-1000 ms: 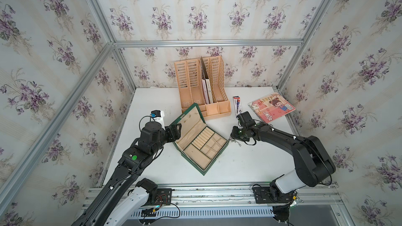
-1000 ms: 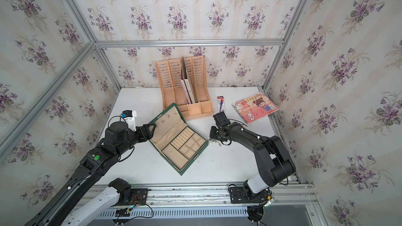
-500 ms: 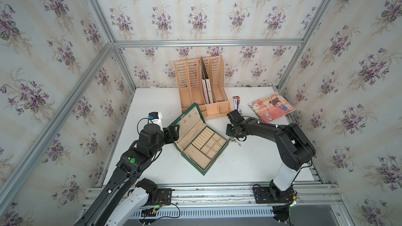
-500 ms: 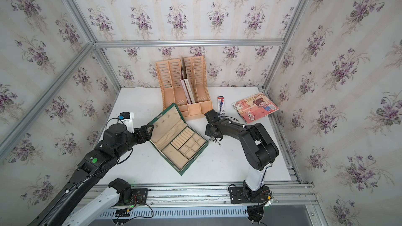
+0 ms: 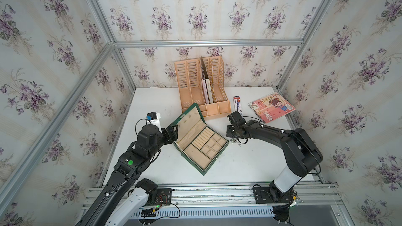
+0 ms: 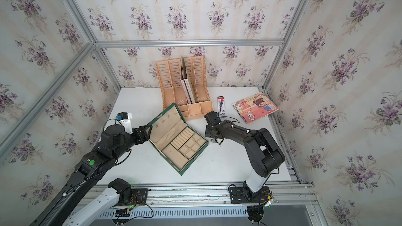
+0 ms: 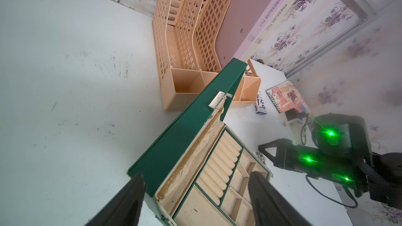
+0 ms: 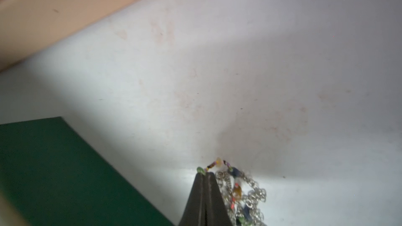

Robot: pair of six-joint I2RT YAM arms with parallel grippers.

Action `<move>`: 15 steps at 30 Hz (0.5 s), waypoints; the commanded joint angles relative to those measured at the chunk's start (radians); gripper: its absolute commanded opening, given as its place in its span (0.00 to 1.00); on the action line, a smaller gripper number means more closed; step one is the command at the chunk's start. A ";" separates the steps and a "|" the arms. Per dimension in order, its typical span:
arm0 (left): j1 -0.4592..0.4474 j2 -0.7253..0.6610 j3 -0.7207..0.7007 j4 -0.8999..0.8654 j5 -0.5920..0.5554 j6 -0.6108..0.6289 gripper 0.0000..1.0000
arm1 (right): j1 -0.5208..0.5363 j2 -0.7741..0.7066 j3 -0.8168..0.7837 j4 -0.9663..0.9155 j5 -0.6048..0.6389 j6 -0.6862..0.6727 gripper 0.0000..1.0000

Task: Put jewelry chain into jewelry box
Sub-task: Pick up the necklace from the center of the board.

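Swung nearer the jewelry box, right gripper now pinched shut on the jewelry chain just beside it; lift clear over the rim, keeping left gripper spread astride the lid.

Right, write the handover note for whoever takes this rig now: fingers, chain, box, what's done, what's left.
Left gripper: open, fingers either side of the raised lid of the jewelry box.
Right gripper: shut, apparently pinching the beaded end of the jewelry chain.
Chain: lying on the table, close beside the box, outside it.
Done: box open, no jewelry visible in its compartments; chain apparently gripped.
Left: lift the chain, carry it over a compartment, release.
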 commanded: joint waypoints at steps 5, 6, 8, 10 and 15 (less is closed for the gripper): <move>-0.002 0.015 0.011 0.057 0.074 0.002 0.78 | 0.000 -0.192 -0.027 -0.068 0.055 -0.032 0.00; -0.004 0.018 0.010 0.075 0.093 0.002 0.78 | 0.000 -0.216 -0.029 -0.075 0.054 -0.036 0.00; -0.011 0.030 0.010 0.111 0.131 0.007 0.78 | 0.000 -0.270 -0.030 -0.090 0.050 -0.044 0.00; -0.026 0.043 0.013 0.142 0.159 0.015 0.78 | 0.001 -0.322 -0.023 -0.111 0.052 -0.055 0.00; -0.084 0.096 0.038 0.228 0.199 0.053 0.78 | 0.001 -0.440 0.026 -0.176 0.046 -0.087 0.00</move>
